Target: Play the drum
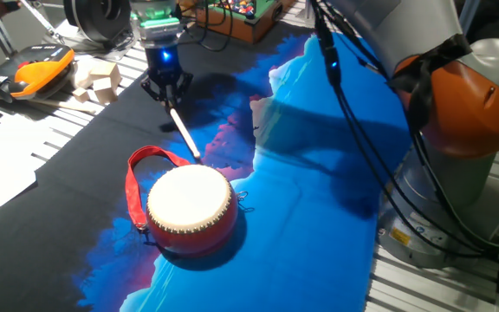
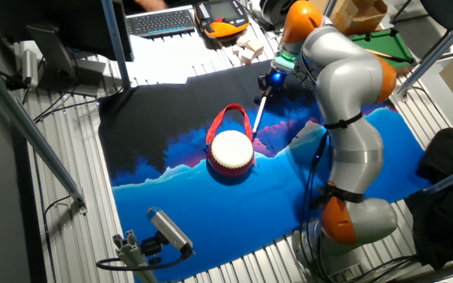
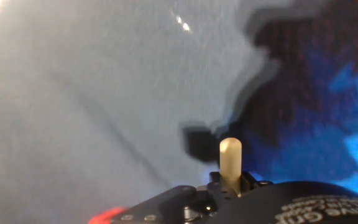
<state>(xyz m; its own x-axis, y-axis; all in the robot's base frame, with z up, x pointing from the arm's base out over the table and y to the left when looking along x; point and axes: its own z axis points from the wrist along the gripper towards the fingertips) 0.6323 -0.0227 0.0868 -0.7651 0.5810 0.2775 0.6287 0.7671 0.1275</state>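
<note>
The drum has a red body, a cream-white studded head and a red strap loop; it stands on the blue and black cloth, also in the other fixed view. My gripper is behind the drum, shut on a thin white stick that slants down toward the drum, its tip just short of the head's far edge. The other fixed view shows the gripper and the stick the same way. In the hand view the stick's blunt end pokes up between the jaws; the drum is out of view there.
Wooden blocks and an orange and black handheld unit lie at the back left. A small green pool table toy stands behind the gripper. The arm's base and cables fill the right side.
</note>
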